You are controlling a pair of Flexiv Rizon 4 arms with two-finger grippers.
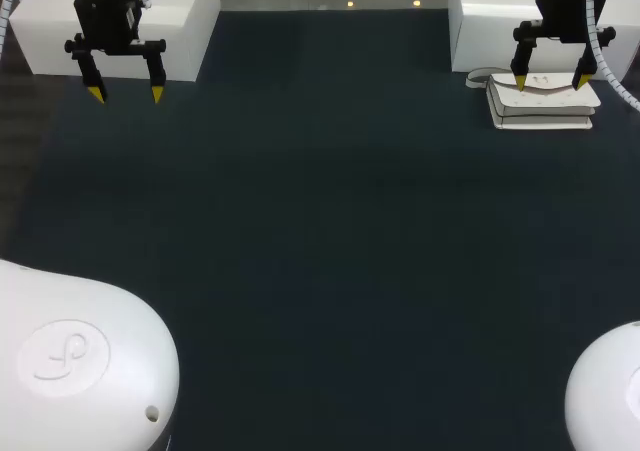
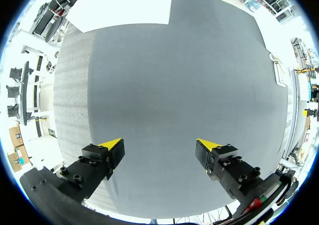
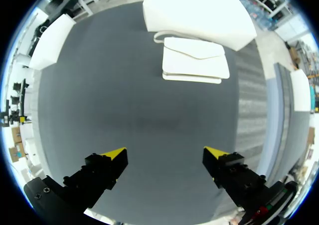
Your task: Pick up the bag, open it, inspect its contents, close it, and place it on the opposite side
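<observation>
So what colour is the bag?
The bag is white, with small scattered marks on its flap; the head view shows them best.

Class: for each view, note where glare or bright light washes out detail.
Head view: two small light spots glint beyond the far edge of the dark mat. Right wrist view: the white bag's top edge nearly merges with the white block behind it; the bag's sides and bottom stand out against the mat. Left wrist view: the mat is evenly lit, with no hard shadow under the left gripper.
</observation>
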